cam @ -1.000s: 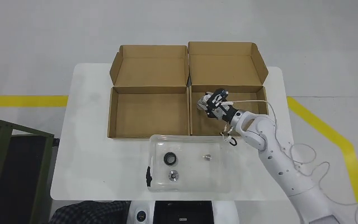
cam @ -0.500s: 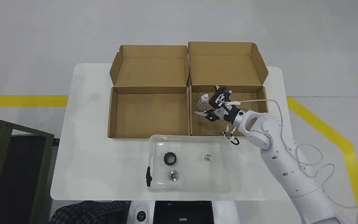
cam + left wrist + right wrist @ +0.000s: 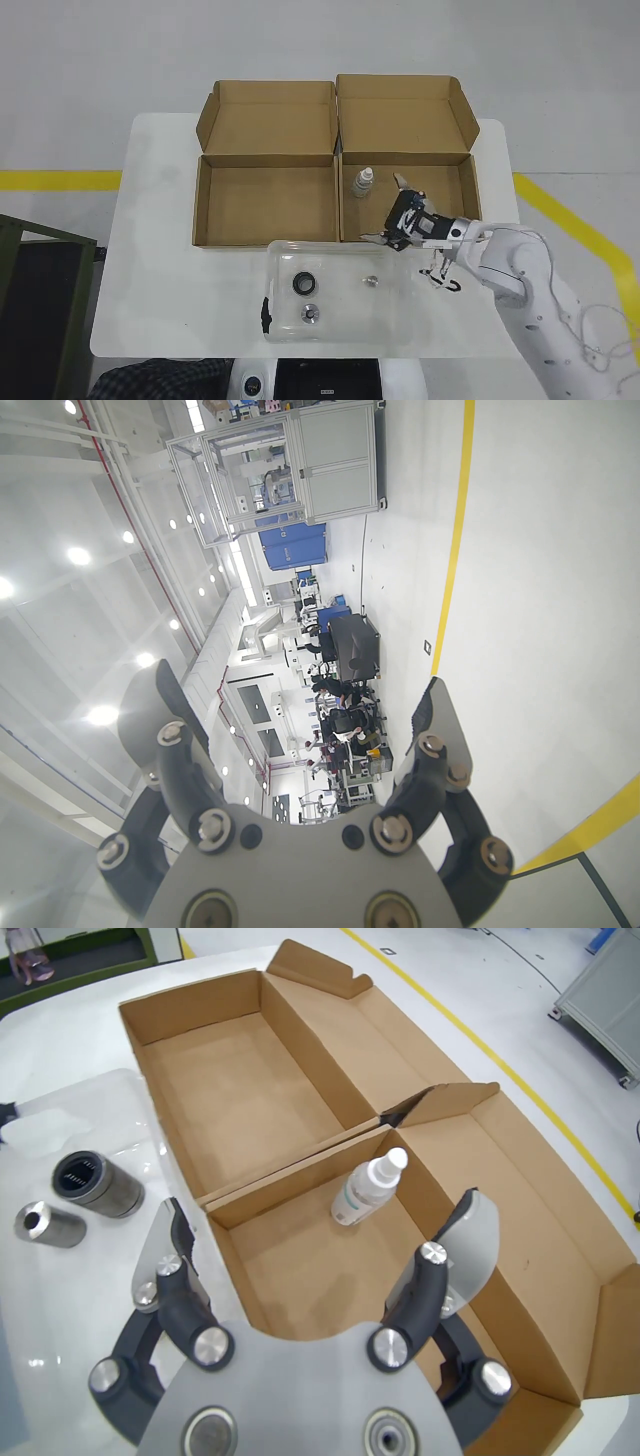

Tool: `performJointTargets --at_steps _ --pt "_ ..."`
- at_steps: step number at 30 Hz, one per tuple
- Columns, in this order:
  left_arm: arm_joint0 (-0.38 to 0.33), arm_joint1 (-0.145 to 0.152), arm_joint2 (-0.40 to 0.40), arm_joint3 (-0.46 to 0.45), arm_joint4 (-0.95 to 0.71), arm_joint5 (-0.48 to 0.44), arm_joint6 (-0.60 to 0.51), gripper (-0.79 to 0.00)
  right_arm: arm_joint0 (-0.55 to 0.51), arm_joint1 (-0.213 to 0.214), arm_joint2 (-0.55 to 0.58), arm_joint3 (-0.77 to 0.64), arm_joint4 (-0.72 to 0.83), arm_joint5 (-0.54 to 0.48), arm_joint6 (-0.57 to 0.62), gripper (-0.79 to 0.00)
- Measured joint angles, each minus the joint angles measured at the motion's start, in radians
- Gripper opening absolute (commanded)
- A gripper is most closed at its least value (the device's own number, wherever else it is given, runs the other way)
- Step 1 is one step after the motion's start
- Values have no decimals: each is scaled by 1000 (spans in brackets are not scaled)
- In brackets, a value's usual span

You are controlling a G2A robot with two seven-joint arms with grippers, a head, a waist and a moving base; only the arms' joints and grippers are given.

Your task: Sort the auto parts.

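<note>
Right pincer [image 3: 392,226] hangs wide open, nothing in it, just over the far rim of the clear tray [image 3: 390,318] on the counter [image 3: 160,250]. Beyond the tray's right half sits the right box [image 3: 440,185], and one small white bottle [image 3: 363,181] stands upright in it, apart from the pincer. The left box [image 3: 265,205] lies beyond the tray's left half.

In the tray there's a bearing sleeve [image 3: 304,284], a steel cylinder [image 3: 312,314] nearer the tray's front, and a small metal piece [image 3: 370,281] toward its middle. A black piece [image 3: 265,315] sits at its left rim; inside or outside, I can't tell.

Left pincer [image 3: 297,680] is spread open too, gripping nothing, aimed off into the room.

My read: one item boxed, four waiting. Early days.
</note>
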Motion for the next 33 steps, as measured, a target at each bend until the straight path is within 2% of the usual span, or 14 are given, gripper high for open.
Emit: performJointTargets --at_steps 7,13,33 --pt "0 0 0 0 0 0 0 0 -95 21 15 -134 5 -147 85 0" --pt "0 0 0 0 0 0 0 0 -136 33 -8 -183 -26 -210 134 0" --pt "0 0 0 0 0 0 0 0 -183 55 -76 -180 -188 -245 170 0"
